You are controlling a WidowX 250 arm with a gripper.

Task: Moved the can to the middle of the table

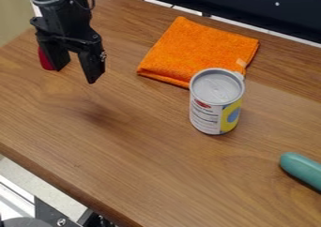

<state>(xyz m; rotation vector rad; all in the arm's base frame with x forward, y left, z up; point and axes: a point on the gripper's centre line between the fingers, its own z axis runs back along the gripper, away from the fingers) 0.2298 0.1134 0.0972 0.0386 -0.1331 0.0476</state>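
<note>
My gripper (76, 73) hangs above the table's left part in the camera view, its two fingers spread open with nothing between them. The can (216, 102) stands upright on the wooden table (144, 160), right of the middle of the view. It has a silver lid and a white, yellow and blue label. The can is well to the right of my gripper and apart from it, close in front of the orange cloth's right part.
A folded orange cloth (197, 50) lies behind the can. Part of a red object (45, 59) shows behind my gripper. A teal rounded object (302, 170) lies at the right edge. The table's front edge slants down from the left.
</note>
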